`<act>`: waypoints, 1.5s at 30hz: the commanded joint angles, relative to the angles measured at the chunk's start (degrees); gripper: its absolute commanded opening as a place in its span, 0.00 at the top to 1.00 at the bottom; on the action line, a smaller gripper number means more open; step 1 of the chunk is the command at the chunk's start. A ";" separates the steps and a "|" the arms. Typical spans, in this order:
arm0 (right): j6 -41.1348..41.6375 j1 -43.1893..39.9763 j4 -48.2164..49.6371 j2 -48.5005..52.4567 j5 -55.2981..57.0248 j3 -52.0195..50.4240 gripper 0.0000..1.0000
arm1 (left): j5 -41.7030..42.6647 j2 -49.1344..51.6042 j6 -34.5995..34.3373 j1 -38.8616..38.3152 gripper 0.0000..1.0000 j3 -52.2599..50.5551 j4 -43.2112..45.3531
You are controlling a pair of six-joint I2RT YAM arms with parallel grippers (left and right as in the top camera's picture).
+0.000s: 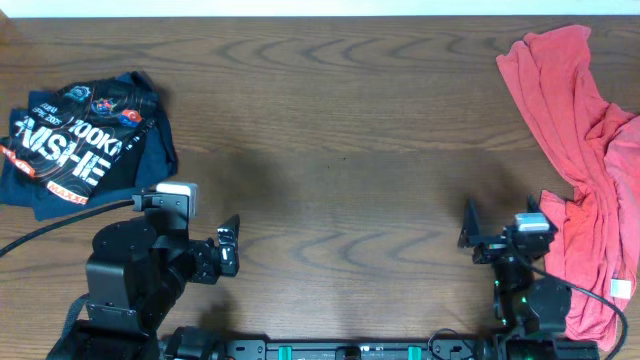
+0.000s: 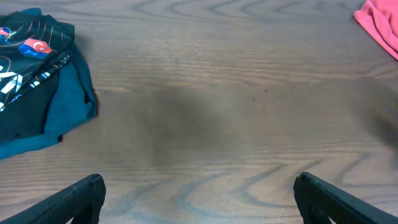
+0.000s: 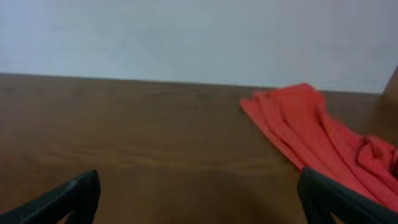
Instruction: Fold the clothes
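black arms (image 1: 125, 270), black left hand (image 1: 230, 243), white wrist camera (image 1: 175, 195), black cable (image 1: 60, 228).

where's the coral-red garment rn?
Overhead view: the coral-red garment lies crumpled along the table's right edge, from the far corner down beside the right arm.

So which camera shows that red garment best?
Overhead: the coral-red garment shows nearly whole, crumpled on the right of the table. The right wrist view catches only one end; the left wrist view, just a corner.
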 commanded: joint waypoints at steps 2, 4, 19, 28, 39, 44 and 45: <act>-0.22 -0.48 -0.42 -0.55 -0.26 -0.07 0.01 | -0.59 -0.09 -0.74 0.13 0.02 -0.07 -0.02; -0.20 -0.46 -0.35 -0.55 -0.28 -0.07 0.01 | -0.61 -0.09 -0.74 0.13 0.02 -0.07 -0.02; -0.20 -0.46 -0.35 -0.52 -0.28 -0.07 0.01 | -0.59 -0.09 -0.74 0.13 0.02 -0.07 -0.02; -0.20 -0.46 -0.35 -0.55 -0.28 -0.07 0.01 | -0.59 -0.09 -0.74 0.13 0.02 -0.07 -0.02; -0.20 -0.46 -0.35 -0.52 -0.28 -0.07 0.01 | -3.85 -3.54 3.61 4.59 0.02 -0.76 -3.76; -0.22 -0.46 -0.35 -0.55 -0.28 -0.07 0.01 | -3.96 -10.03 3.63 9.29 0.02 -8.07 -2.67; -0.20 -0.46 -0.35 -0.52 -0.28 -0.07 0.01 | -4.42 -11.96 3.63 9.55 0.02 -10.78 -1.33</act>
